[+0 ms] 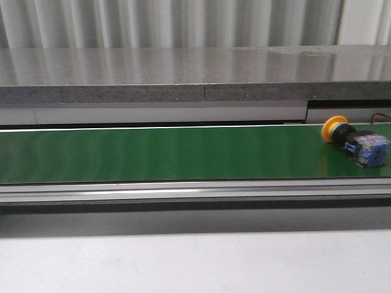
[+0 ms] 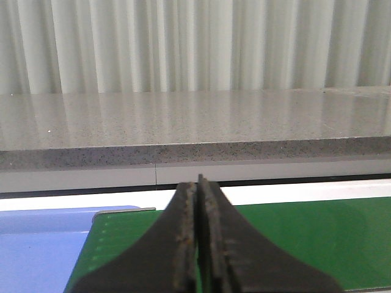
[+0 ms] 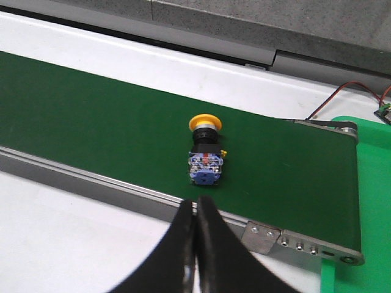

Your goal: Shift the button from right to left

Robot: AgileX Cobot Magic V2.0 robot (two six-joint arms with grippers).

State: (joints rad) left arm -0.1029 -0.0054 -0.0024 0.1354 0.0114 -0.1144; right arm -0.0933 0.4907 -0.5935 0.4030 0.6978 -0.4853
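The button [image 1: 357,141] lies on its side at the right end of the green conveyor belt [image 1: 153,152], yellow cap toward the back left, blue-and-clear block toward the front right. It also shows in the right wrist view [image 3: 205,151], with the yellow cap away from the gripper. My right gripper [image 3: 196,204] is shut and empty, over the belt's near rail, a short way in front of the button. My left gripper [image 2: 198,183] is shut and empty above the left end of the belt [image 2: 317,238]. Neither gripper shows in the front view.
A grey stone counter [image 1: 183,73] runs behind the belt. A blue surface [image 2: 36,244] lies beyond the belt's left end. A green surface [image 3: 372,201] and red-black wires [image 3: 336,101] lie past the right end. A metal rail [image 1: 183,189] edges the belt's front.
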